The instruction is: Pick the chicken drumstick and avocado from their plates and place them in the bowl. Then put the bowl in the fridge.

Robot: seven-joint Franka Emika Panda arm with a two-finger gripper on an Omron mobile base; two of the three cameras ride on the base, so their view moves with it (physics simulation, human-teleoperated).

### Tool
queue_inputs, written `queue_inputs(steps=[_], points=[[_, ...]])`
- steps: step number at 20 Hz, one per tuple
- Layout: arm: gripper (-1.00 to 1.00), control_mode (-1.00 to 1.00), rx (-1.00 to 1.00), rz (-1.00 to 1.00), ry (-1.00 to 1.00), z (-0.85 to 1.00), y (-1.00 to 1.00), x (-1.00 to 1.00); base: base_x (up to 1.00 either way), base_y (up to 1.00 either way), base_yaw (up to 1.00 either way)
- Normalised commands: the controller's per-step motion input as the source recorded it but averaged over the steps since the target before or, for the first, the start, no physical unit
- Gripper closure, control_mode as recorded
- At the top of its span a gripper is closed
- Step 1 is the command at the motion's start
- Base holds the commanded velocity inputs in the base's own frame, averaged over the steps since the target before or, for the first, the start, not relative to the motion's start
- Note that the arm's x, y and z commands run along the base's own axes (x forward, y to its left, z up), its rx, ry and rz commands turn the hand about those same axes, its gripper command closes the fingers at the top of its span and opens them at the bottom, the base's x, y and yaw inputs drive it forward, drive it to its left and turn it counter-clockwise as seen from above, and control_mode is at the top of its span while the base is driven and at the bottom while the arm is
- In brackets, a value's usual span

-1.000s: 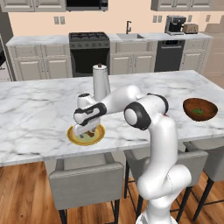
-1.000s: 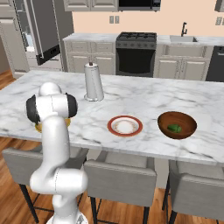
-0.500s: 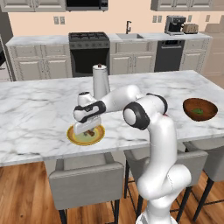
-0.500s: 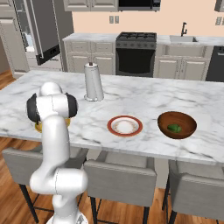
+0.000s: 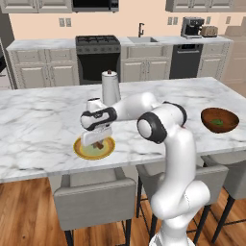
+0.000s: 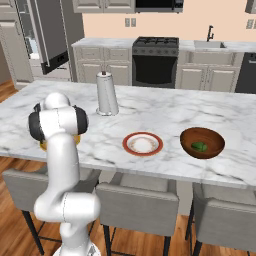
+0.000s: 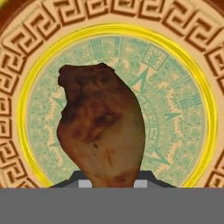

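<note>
Gripper (image 5: pixel 98 144) sits low over the yellow-rimmed plate (image 5: pixel 81 151), closed on the chicken drumstick (image 5: pixel 100 145); paper towel roll (image 5: pixel 110 87) at twelve o'clock, bowl (image 5: pixel 219 120) at three. Right base view: arm hides most of that plate; avocado (image 6: pixel 199 146) apparently in the bowl, red-rimmed plate (image 6: pixel 143 144) at nine. Hand view: drumstick between the fingertips (image 7: pixel 142 181), clearly visible.

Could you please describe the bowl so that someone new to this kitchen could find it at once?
Start at the long marble island with the paper towel roll standing on it. Along its near edge lies a red-rimmed plate, and just beside that sits the bowl. It is deep, reddish-brown and wooden-looking, with the green avocado inside, unlike the flat plate.
</note>
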Motion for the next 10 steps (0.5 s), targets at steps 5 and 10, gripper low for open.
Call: queue_inputs(steps=[5, 10], points=[[1.00, -1.00, 0.11, 0.08, 0.00, 0.55, -0.20, -0.25, 0.00, 0.00, 0.00], [1.00, -1.00, 0.00, 0.09, 0.00, 0.43, -0.35, -0.34, 0.00, 0.00, 0.00]])
